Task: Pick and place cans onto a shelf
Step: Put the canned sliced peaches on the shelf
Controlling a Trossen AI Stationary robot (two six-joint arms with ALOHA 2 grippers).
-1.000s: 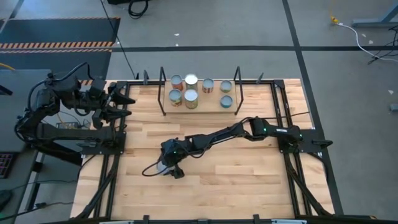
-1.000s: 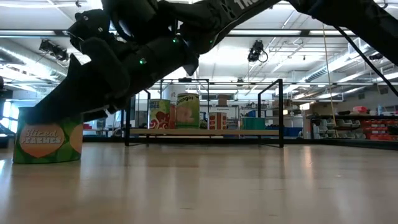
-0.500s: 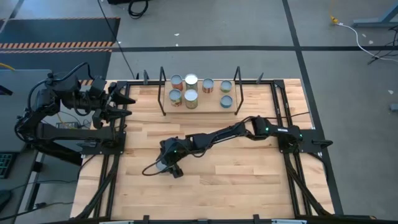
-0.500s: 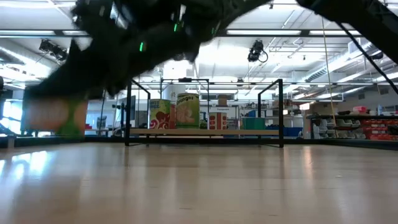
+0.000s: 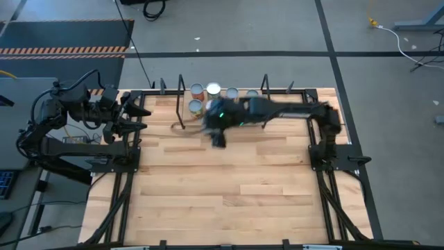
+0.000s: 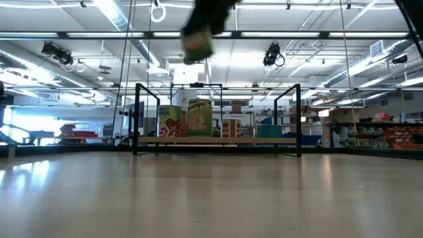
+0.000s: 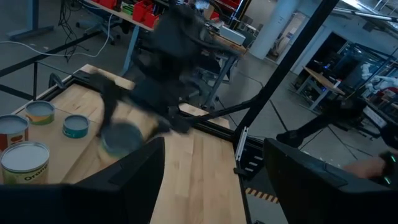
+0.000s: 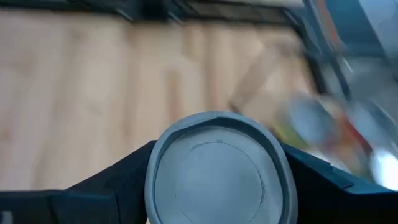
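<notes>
My right gripper [image 5: 216, 126] is shut on a can with a grey round top [image 8: 217, 167] and a green-yellow label [image 6: 197, 43]. It carries the can high above the table, just in front of the shelf [image 5: 239, 118]. The shelf is a narrow light-wood board between black rod uprights at the table's far edge. Several cans [image 5: 213, 89] stand upright on it, some hidden by my right arm. They also show in the low view [image 6: 198, 118]. My left gripper [image 5: 137, 114] is open and empty at the table's left edge. My right gripper pinches the can's side wall [image 8: 152, 177] between its two fingers [image 8: 118, 183], one finger on either side. The can's round top faces the wrist camera. The can is lifted well clear of the table [image 6: 197, 43].
Black rod uprights [image 6: 137, 119] stand at both ends of the shelf. The wide wooden tabletop [image 5: 229, 187] in front of the shelf is bare. Black frame rails [image 5: 333, 201] run along the table's left and right sides.
My right gripper has shut on the can and lifted it off the table's near-left middle. It has swung fast up and toward the far edge, to just in front of the shelf. The can is now high and clear of the table.
</notes>
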